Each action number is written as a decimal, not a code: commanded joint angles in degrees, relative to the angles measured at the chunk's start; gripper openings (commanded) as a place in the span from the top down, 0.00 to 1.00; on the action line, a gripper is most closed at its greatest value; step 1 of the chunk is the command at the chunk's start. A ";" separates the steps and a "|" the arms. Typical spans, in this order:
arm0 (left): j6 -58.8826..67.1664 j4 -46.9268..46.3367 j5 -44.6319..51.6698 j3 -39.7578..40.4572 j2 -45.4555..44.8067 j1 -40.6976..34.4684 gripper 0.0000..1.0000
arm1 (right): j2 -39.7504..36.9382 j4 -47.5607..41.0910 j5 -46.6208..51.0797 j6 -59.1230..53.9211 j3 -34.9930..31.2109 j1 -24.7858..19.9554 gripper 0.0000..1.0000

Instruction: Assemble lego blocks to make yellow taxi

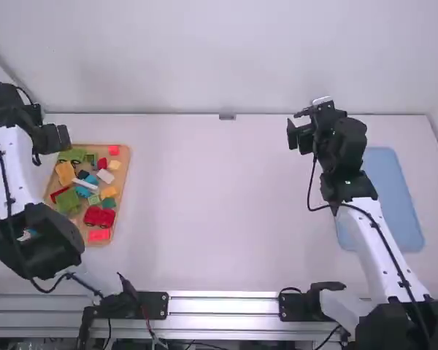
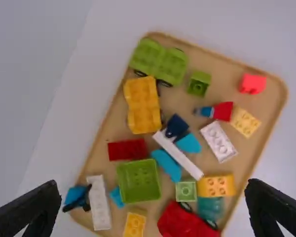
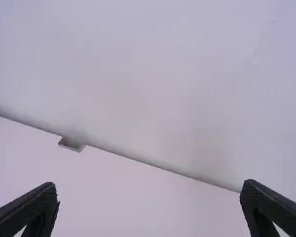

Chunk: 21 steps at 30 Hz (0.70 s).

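- The left pincer (image 1: 55, 138) is released, fingers wide apart; its wrist view shows the yellow car (image 2: 143, 98) near it, on the tan tray (image 2: 269, 118).
- The right pincer (image 1: 299, 130) is also released; the high view gives a smooth blue mat (image 1: 394, 193) near it.
- The blocks (image 2: 220, 142) are plastic, many with round studs.
- The left arm covers some tray in the high view.

Cut off by the left wrist view's bottom edge: red car (image 2: 182, 222), yellow block (image 2: 134, 224). In high view, partly hidden behind left arm (image 1: 13, 164): tan tray (image 1: 127, 164).
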 commanded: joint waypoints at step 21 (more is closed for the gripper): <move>4.33 -5.33 4.04 15.87 22.43 3.15 0.01 | 0.24 -1.09 -0.17 0.09 2.45 0.42 0.01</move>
